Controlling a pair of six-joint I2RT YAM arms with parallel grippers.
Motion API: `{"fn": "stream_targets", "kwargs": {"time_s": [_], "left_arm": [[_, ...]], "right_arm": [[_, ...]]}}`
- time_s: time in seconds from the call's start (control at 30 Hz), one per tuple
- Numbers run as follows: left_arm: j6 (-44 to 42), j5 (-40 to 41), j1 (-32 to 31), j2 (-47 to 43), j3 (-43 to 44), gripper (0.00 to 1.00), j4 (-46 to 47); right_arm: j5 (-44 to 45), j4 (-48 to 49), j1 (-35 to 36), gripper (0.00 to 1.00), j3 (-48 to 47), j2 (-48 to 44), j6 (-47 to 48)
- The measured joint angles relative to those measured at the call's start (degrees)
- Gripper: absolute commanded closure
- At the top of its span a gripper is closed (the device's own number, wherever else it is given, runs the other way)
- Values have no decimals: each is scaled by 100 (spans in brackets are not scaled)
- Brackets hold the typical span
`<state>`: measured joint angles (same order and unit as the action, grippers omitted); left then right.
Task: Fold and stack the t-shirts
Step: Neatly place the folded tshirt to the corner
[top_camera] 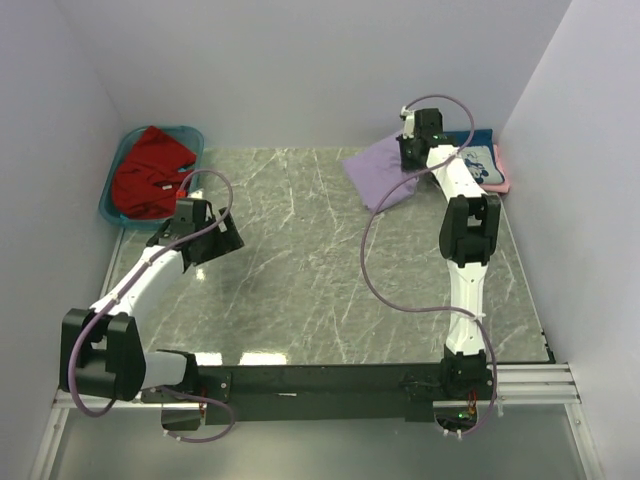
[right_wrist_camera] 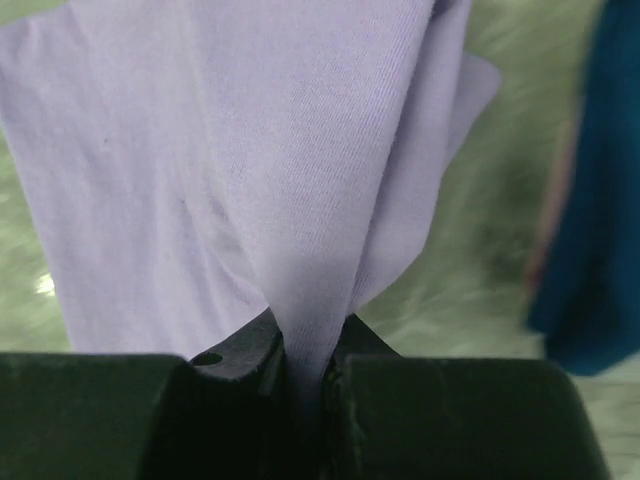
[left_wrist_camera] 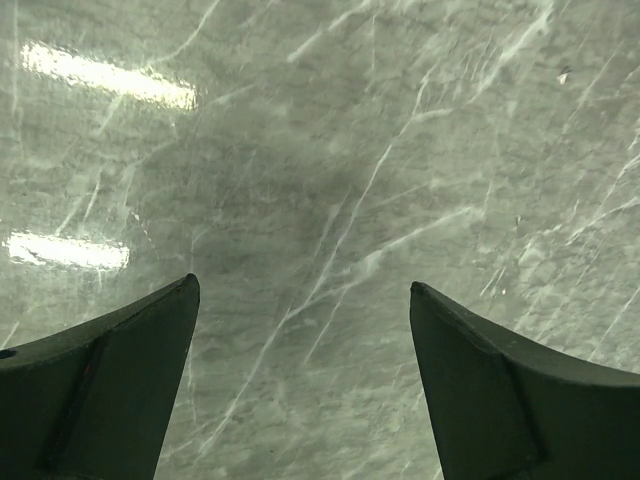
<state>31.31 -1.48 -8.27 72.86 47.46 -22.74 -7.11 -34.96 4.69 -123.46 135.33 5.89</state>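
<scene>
Right gripper (right_wrist_camera: 305, 365): clamped on bunched fold of lavender shirt (right_wrist_camera: 300, 150), far right of table (top_camera: 300, 290), beside navy shirt (right_wrist_camera: 590, 220). Left gripper (left_wrist_camera: 305, 300): spread wide, holding nothing. Cloth soft, light, limp; probably best taken at corners or hem.

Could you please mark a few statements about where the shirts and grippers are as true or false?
1. The right gripper is shut on the purple shirt. True.
2. The red shirt lies in the tub. True.
3. The left gripper holds the red shirt. False: it is open and empty over the bare table.
4. The navy shirt lies in the tub. False: it lies on the pink shirt at the far right.
</scene>
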Motion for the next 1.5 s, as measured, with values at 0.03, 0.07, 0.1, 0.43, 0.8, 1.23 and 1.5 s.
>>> {"fn": "stream_targets", "kwargs": {"time_s": [0.03, 0.07, 0.1, 0.43, 0.8, 1.23, 1.5], "left_arm": [[4, -2, 0, 44, 0, 9, 0], [4, -2, 0, 79, 0, 9, 2], [4, -2, 0, 101, 0, 10, 4], [-13, 2, 0, 393, -55, 11, 37], [-17, -7, 0, 769, -59, 12, 61], [-39, -22, 0, 890, -59, 13, 66], [-42, -33, 0, 905, -59, 13, 68]], "right_arm": [[122, 4, -22, 100, -146, 76, 153], [247, 15, -37, 100, -227, 109, 302], [378, 24, -48, 100, -258, 116, 442], [1095, 509, -245, 100, -297, 116, 1143], [1517, 964, -509, 100, -527, 114, 1613], [1093, 1200, -1178, 100, -671, 13, 1316], [1071, 1493, -1449, 99, -643, 7, 1252]]}}
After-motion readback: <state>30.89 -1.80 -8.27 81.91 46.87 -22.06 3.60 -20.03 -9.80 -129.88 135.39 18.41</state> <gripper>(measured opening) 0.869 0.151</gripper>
